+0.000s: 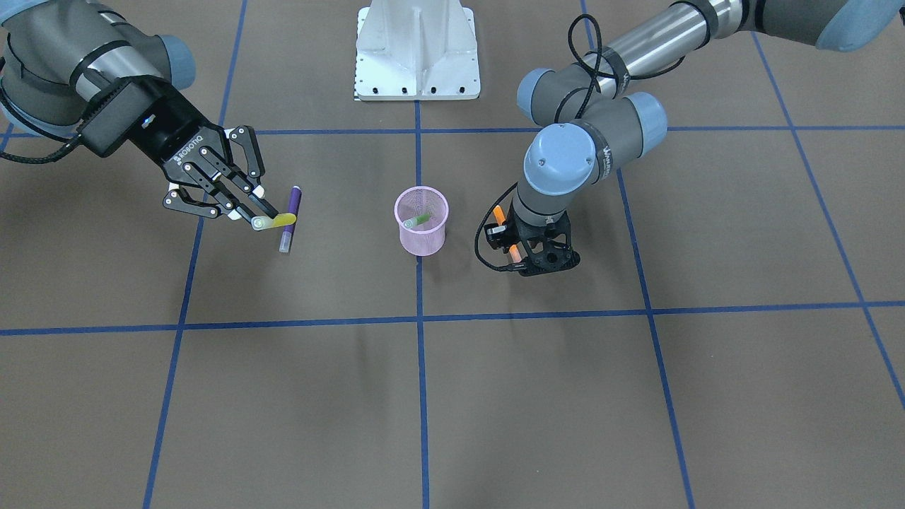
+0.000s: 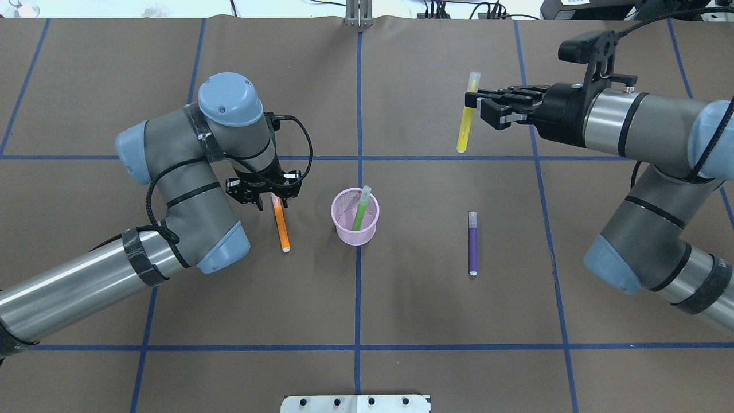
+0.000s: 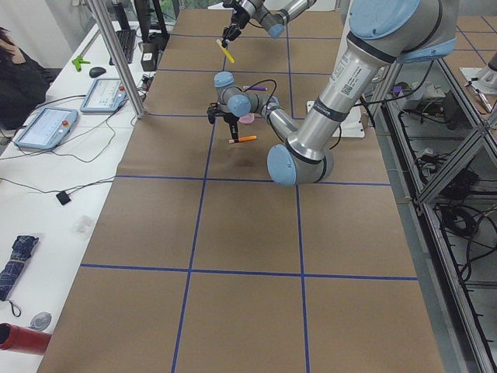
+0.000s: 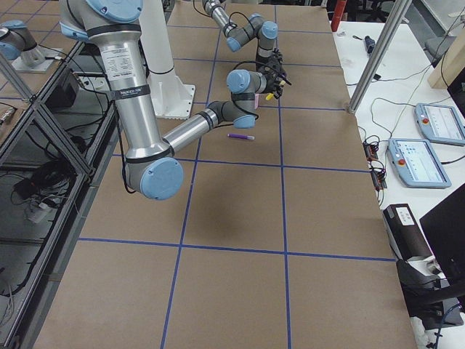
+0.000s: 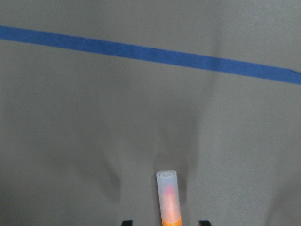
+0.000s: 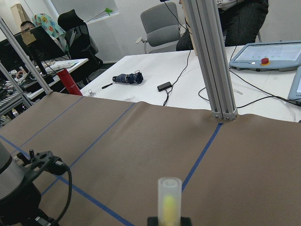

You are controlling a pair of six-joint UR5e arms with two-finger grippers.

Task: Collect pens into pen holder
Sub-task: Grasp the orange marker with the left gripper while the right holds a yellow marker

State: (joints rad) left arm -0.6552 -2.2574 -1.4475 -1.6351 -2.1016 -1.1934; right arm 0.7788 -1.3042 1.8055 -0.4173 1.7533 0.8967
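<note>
At the overhead view's left, the left fingers [image 5: 202,223] stand partly apart astride the slim orange plastic pen [image 2: 280,226], which lies flat on the brown paper-covered table [image 2: 401,298], seemingly ready for a pinch. Centrally, the pink tapered wire-mesh pen holder [image 2: 343,229] props a green pen [image 2: 360,209] aslant against its rim. Beyond lies a purple pen [image 2: 473,246]. Rightmost, the right fingers [image 2: 492,98] clamp a translucent-capped yellow pen [image 2: 464,129] aloft, probably bound for the cup.

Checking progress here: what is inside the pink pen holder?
Only the green pen, leaning in the pen holder, its pale cap above the rim. The floor beneath the pen is hidden.
</note>
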